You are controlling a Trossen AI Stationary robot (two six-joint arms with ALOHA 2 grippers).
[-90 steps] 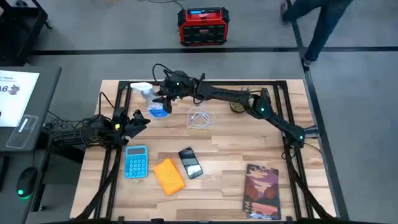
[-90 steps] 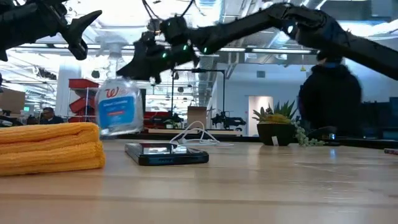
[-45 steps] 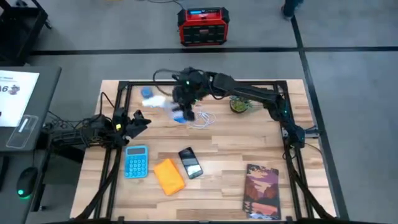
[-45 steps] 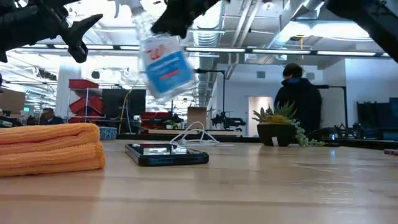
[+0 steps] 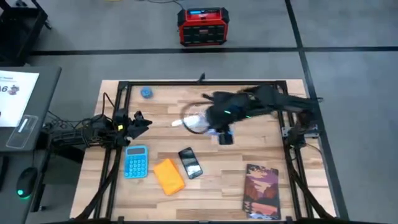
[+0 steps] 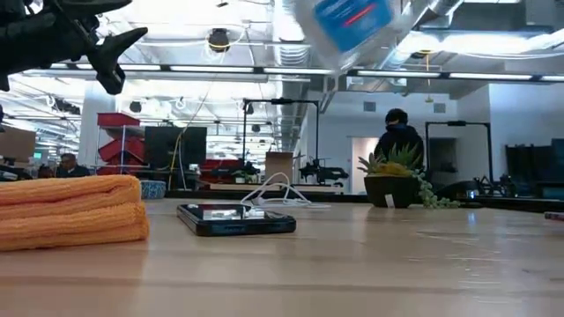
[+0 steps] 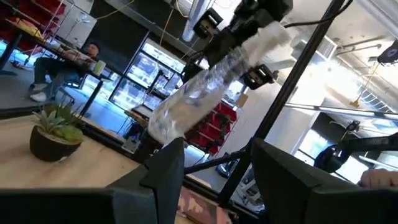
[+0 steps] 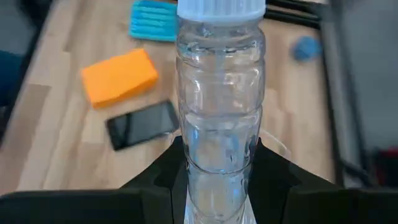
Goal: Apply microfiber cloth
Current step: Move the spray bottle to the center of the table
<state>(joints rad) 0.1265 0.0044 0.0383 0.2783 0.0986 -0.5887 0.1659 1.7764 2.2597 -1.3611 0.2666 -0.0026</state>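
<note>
The orange-yellow microfiber cloth (image 5: 168, 176) lies folded flat on the table near its front, between the blue calculator (image 5: 137, 161) and the black smartphone (image 5: 190, 163); it also shows in the low view (image 6: 70, 211) and the right wrist view (image 8: 119, 76). My right gripper (image 5: 219, 119) hangs over the table's middle, shut on a clear spray bottle (image 5: 202, 122). My left gripper (image 5: 139, 121) waits open at the table's left edge, touching nothing. My right gripper pinches the bottle's lower body (image 8: 219, 163) between its two fingers, one on each opposite side. The bottle is lifted clear of the table and tilted, its white top (image 8: 219, 7) pointing toward the table's left and away from the wrist.
A white cable (image 6: 273, 189) lies coiled at the table's middle, under the bottle. A small blue thing (image 5: 146, 92) sits at the far left. A dark reddish book (image 5: 262, 191) lies at the near right, and a potted plant (image 6: 397, 174) at the far right. A person stands in the room behind.
My right gripper has lifted the bottle from the table's far left and carried it up and toward the table's middle. The bottle has tipped from near upright to strongly tilted. The blue thing stays where the bottle stood.
</note>
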